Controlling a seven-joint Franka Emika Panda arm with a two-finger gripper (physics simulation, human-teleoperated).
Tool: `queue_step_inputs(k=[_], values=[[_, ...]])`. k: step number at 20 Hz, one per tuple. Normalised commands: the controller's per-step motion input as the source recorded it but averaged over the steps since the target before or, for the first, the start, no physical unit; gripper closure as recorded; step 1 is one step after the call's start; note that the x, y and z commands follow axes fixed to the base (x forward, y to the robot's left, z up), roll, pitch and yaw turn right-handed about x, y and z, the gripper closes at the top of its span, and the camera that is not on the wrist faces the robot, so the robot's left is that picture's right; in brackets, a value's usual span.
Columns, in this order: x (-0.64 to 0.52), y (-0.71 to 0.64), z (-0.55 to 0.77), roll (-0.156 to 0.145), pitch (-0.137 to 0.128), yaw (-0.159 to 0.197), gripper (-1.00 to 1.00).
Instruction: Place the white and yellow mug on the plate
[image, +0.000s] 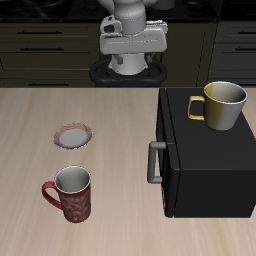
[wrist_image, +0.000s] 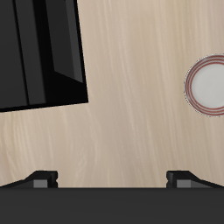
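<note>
The white and yellow mug (image: 223, 104) stands upright on top of a black box (image: 207, 150), its handle turned toward the box's middle. The plate (image: 72, 135), small with a reddish rim and pale centre, lies flat on the wooden table beside the box. It also shows in the wrist view as the plate (wrist_image: 210, 85). My gripper (image: 130, 55) hangs high at the back of the table, well away from both mug and plate. In the wrist view the gripper (wrist_image: 112, 179) is open with nothing between its fingertips (wrist_image: 42, 178). The mug is out of the wrist view.
A red patterned mug (image: 70, 195) stands near the table's front edge, in front of the plate. The black box has a grey handle (image: 154, 162) on its side, and its corner appears in the wrist view as the black box (wrist_image: 39, 52).
</note>
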Motion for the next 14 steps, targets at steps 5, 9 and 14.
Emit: queue_step_inputs(k=[5,9,14], values=[[0.12,0.38,0.37,0.033,-0.064,0.012,-1.00],[0.26,0.35,0.35,-0.001,-0.052,-0.018,-1.00],[0.24,0.32,0.33,-0.013,-0.050,-0.005,-1.00]])
